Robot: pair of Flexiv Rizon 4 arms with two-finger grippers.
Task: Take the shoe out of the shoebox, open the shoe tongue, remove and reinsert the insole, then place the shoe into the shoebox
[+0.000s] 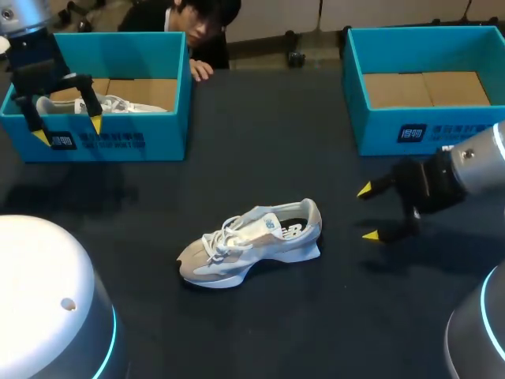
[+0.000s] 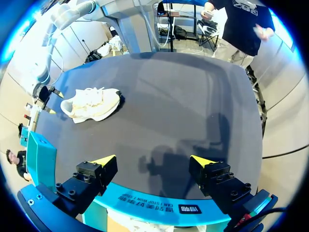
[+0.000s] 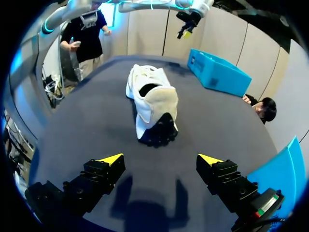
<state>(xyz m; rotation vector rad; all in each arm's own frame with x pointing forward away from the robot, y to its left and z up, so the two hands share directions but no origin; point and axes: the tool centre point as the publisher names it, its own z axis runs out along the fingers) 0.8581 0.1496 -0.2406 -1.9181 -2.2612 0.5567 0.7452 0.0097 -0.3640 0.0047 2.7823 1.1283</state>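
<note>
Shoe [image 1: 252, 241] on table [image 1: 268, 134] centre, long axis: toe toward left arm's side, heel toward right claw [image 1: 368, 212]. Right claw open, empty, heel straight ahead, nearer. Left claw [image 1: 68, 130] open, empty, above left shoebox [image 1: 126, 140], well apart.

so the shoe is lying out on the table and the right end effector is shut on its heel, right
Not quite: the shoe does lie out on the table, but the right end effector is open and sits short of the heel, touching nothing. The right wrist view shows bare table between it and the shoe.
</note>
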